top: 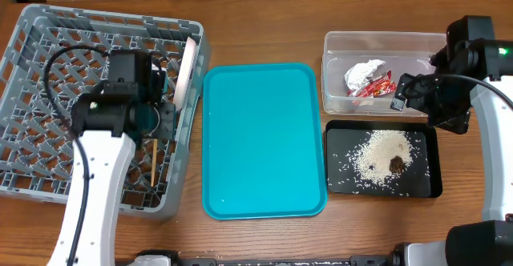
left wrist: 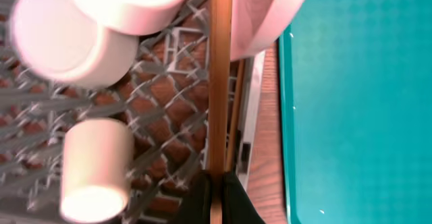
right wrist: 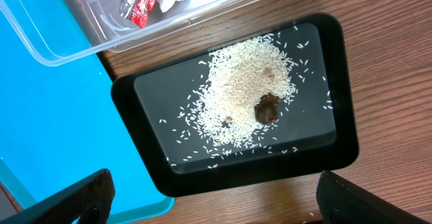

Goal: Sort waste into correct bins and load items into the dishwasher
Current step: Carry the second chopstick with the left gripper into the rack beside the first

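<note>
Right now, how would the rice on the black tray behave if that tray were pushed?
The rice lies as loose separate grains, so it would probably slide and scatter. The black tray has a low rim, so a sharp shove might spill some.

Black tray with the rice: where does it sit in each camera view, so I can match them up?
Overhead: black tray lower right, right of the teal tray, below the clear tub.
Left wrist: not in it; only the dish rack and the teal tray's edge.
Right wrist: black tray centre frame, teal tray at far left.
Shared landmark: the teal tray, in all three.
</note>
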Available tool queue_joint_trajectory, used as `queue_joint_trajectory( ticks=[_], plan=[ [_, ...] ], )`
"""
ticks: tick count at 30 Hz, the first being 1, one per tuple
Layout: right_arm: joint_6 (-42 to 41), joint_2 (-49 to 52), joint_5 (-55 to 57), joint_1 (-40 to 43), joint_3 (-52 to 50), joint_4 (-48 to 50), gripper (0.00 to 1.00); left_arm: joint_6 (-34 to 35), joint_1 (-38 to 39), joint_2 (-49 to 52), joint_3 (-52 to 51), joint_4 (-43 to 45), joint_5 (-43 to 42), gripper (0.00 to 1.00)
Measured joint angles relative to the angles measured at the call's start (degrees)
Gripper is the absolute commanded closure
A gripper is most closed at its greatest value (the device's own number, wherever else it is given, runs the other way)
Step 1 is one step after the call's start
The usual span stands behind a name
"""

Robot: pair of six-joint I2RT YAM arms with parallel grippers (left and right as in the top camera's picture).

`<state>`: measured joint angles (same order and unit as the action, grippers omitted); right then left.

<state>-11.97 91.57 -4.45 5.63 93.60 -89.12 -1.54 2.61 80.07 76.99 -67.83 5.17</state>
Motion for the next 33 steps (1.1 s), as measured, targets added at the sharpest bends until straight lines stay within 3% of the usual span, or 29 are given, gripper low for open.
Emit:
queue_joint_trajectory(
  ticks=[10,15,21,23,24,26,28,33],
  plan=[
    [-0.02,0.0,-0.02,0.02,0.0,-0.07,0.03,-1.84,-0.11,12.5,0.0,0.76,-0.13,0.95],
    [-0.04,0.0,0.0,0.0,0.0,0.0,0.03,-1.9,-0.09,12.72,0.04,0.96,0.26,0.5],
    [0.02,0.0,0.0,0.0,0.0,-0.07,0.03,-0.68,-0.09,12.72,1.68,-1.16,0.87,0.39],
    [-0.02,0.0,0.0,0.02,0.0,-0.07,0.03,1.22,-0.09,12.72,2.34,-1.7,1.22,0.41],
    [-0.02,0.0,0.0,0.0,0.0,-0.09,0.03,2.45,-0.09,12.72,2.58,-2.03,1.38,0.47],
    [-0.02,0.0,0.02,0.0,0.0,-0.15,0.03,5.03,-0.11,12.72,2.8,-3.06,1.33,0.77],
    [-0.07,0.0,0.0,0.0,0.0,-0.2,0.03,7.54,-0.17,12.72,2.91,-5.33,1.11,0.93],
    [-0.02,0.0,0.0,0.0,0.0,-0.07,0.03,11.17,-1.22,12.72,2.91,-9.35,1.09,0.96]
  ],
)
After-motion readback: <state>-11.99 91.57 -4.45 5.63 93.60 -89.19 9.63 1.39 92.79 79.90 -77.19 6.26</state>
